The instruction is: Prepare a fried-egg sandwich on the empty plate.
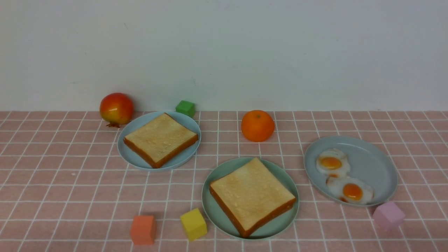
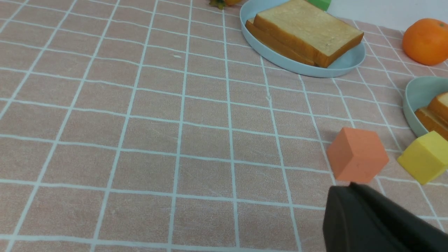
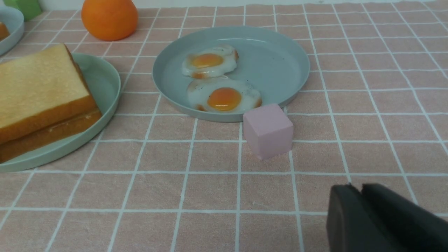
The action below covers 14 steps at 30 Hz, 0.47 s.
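The mint-green plate (image 1: 213,215) at front centre carries golden toast (image 1: 252,192). The right wrist view shows that toast as two stacked slices (image 3: 38,77); no egg shows between them. Two fried eggs (image 1: 330,162) (image 1: 351,191) lie on the grey plate (image 1: 374,164) to the right. More stacked toast (image 1: 159,138) rests on the pale blue plate (image 1: 190,122) at back left. Neither arm is in the front view. My left gripper (image 2: 350,184) is shut and empty over the cloth, near the orange-red cube (image 2: 357,154). My right gripper (image 3: 355,185) is a slit open, empty, short of the pink cube (image 3: 267,129).
A pomegranate (image 1: 116,108), a green cube (image 1: 185,107) and an orange (image 1: 258,125) stand along the back by the wall. An orange-red cube (image 1: 142,229) and a yellow cube (image 1: 193,224) sit left of the mint plate. A pink cube (image 1: 388,214) touches the egg plate's front.
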### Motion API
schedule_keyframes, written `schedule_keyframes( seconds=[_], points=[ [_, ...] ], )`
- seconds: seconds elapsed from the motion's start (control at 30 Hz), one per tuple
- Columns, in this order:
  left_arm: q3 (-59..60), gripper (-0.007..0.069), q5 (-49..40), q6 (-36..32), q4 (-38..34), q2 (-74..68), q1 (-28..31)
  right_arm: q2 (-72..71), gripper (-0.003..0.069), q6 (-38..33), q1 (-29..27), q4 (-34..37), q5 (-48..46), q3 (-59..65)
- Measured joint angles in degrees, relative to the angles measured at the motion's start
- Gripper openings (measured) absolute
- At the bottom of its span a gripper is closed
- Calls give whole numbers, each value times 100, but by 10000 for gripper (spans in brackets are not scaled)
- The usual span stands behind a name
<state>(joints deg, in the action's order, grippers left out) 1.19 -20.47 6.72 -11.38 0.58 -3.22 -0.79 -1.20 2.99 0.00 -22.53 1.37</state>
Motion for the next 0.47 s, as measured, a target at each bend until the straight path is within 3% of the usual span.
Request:
schedule_keyframes(
  seconds=[0.47],
  points=[
    [0, 13, 0, 0, 0, 0, 0, 0, 105, 0, 0, 0, 0, 0]
  ],
)
